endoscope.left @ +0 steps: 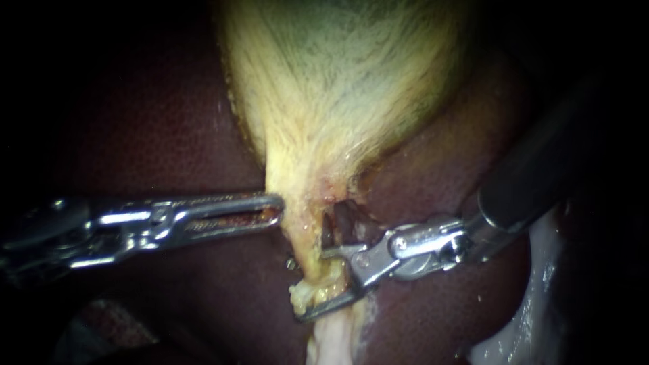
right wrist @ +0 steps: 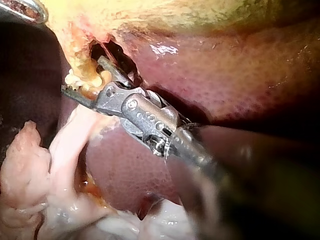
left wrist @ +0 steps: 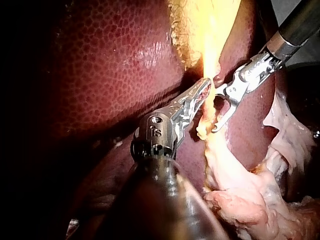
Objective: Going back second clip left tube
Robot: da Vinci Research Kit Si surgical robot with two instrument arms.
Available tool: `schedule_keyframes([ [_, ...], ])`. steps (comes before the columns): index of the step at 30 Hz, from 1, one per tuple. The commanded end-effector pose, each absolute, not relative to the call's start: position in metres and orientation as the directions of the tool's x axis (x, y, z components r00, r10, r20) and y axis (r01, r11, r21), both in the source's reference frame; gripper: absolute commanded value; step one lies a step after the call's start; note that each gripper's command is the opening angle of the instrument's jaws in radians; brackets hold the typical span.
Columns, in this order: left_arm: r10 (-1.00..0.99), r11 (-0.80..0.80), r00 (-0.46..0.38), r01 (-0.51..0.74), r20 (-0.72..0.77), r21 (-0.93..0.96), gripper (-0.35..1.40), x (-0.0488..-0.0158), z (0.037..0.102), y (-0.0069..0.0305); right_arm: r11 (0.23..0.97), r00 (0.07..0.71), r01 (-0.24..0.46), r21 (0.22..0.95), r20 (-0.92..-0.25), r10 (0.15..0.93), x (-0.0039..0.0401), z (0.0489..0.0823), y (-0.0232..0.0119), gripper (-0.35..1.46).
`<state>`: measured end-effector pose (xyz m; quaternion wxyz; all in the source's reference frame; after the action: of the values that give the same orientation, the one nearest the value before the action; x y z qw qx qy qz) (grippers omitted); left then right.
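Your right instrument (endoscope.left: pixel 312 284) has its jaws open astride the left tube (endoscope.left: pixel 302 243), which looks soft, slick and easily torn, so close squarely across it without tugging.

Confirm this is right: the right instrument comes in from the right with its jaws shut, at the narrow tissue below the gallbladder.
No. The jaws of the right instrument are open, not shut: the endoscope view shows a gap between them. The rest holds: it comes in from the right, at the narrow tissue below the gallbladder.

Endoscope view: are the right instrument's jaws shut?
No, the right instrument's jaws stand wide apart, straddling the yellowish tube below the gallbladder.
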<state>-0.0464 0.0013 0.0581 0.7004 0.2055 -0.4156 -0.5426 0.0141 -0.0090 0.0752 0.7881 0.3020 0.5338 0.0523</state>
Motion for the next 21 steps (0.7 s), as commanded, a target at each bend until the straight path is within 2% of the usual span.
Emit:
schedule_keyframes([
  [1,-0.931,0.327,0.066,0.589,0.359,0.739,-0.35,-0.0464,0.0581,0.0013,0.811,0.424,0.244,0.532,-0.811,0.404,0.0137,0.0750,-0.0089,0.60],
  [6,-0.931,0.327,0.066,0.589,0.359,0.739,-0.35,-0.0463,0.0581,0.0013,0.813,0.421,0.246,0.527,-0.814,0.400,0.0114,0.0736,-0.0087,0.60],
  [12,-0.931,0.327,0.066,0.588,0.359,0.739,-0.35,-0.0463,0.0581,0.0013,0.840,0.410,0.237,0.489,-0.834,0.370,0.0085,0.0716,-0.0080,0.60],
  [21,-0.931,0.328,0.067,0.588,0.360,0.739,-0.35,-0.0462,0.0582,0.0013,0.898,0.391,0.238,0.369,-0.883,0.259,0.0045,0.0686,-0.0050,0.60],
])
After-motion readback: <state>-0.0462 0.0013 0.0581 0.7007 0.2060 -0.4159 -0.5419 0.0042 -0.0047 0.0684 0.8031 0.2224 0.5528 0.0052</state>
